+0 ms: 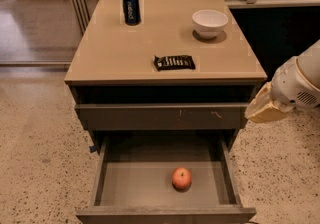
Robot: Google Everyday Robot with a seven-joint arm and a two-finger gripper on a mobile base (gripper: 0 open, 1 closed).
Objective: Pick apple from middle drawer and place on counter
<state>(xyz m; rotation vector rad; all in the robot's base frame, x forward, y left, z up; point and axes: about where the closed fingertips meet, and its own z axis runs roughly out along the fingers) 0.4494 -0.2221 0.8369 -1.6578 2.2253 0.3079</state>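
1. The white arm enters from the side. Its tan gripper [263,109] hangs just beside the cabinet's corner, level with the scratched drawer front [160,116]. It is closed.
2. Above the gripper lies the smooth, glossy tan counter [110,58], bearing a dark can [131,6], a round white bowl [210,22] and a flat wrapped bar [174,62].
3. Below the gripper, the shallow grey-brown middle drawer [132,184] stands open, holding the round red-orange apple [181,178], well apart from the gripper.
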